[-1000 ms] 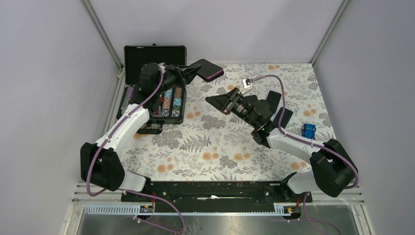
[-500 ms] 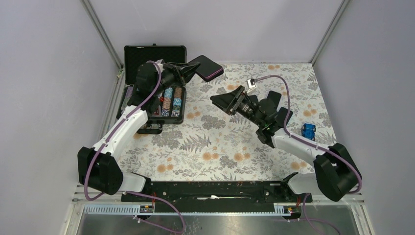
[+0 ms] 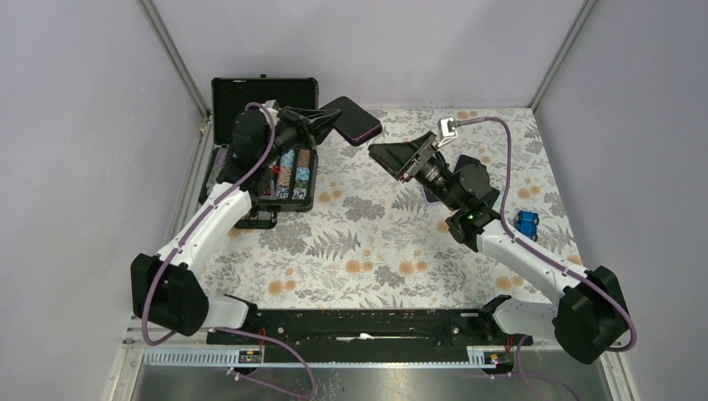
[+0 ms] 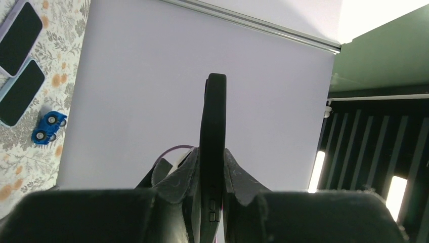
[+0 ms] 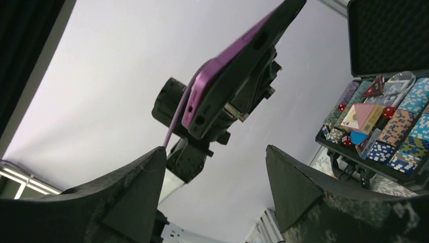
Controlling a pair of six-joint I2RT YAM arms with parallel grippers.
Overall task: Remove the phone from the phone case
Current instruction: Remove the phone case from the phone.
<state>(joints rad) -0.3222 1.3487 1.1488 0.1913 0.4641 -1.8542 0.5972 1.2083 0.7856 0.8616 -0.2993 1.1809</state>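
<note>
While the left gripper (image 3: 320, 123) is clamped tight on the bottom end of the dark slab phone in its purple rubbery case (image 3: 355, 119), the whole thing hangs in the air near the upper middle of the overhead view, well above the floral-print tablecloth (image 3: 376, 242). The phone sits fully inside the case. Over on the right wrist view, the right gripper (image 5: 215, 149) has its fingers spread wide with nothing between them, pointing at the phone but apart from it. At upper left there's an open black hard case full of poker chips (image 3: 265, 83), and a small blue toy car (image 3: 526, 222) sits at the right edge of the cloth.
</note>
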